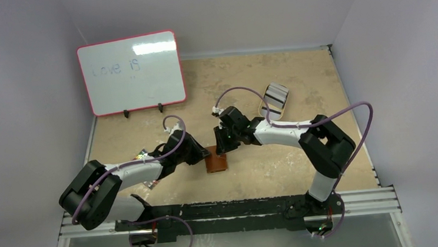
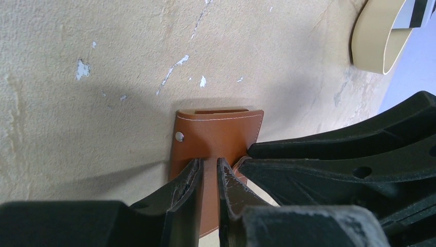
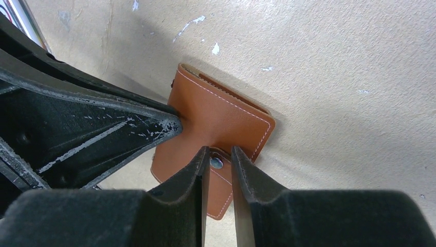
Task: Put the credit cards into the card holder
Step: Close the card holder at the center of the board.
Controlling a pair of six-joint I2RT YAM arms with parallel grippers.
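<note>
The card holder (image 1: 217, 162) (image 2: 218, 131) (image 3: 216, 116), a brown leather wallet, lies closed on the table between both arms. My left gripper (image 1: 206, 154) (image 2: 208, 167) is shut on its left edge, and leather fills the narrow gap between the fingers. From the other side my right gripper (image 1: 224, 147) (image 3: 218, 157) is closed around the wallet's snap tab, with the metal button (image 3: 216, 163) showing between the fingers. Pale credit cards (image 1: 277, 94) (image 2: 415, 11) with dark stripes sit in a tan tin (image 1: 268, 112) (image 2: 378, 49) at the back right, away from both grippers.
A whiteboard (image 1: 132, 72) with a red frame stands at the back left. A small patterned flat item (image 1: 143, 154) lies partly under the left arm. The black base rail (image 1: 229, 208) runs along the near edge. Walls close in the left, right and back.
</note>
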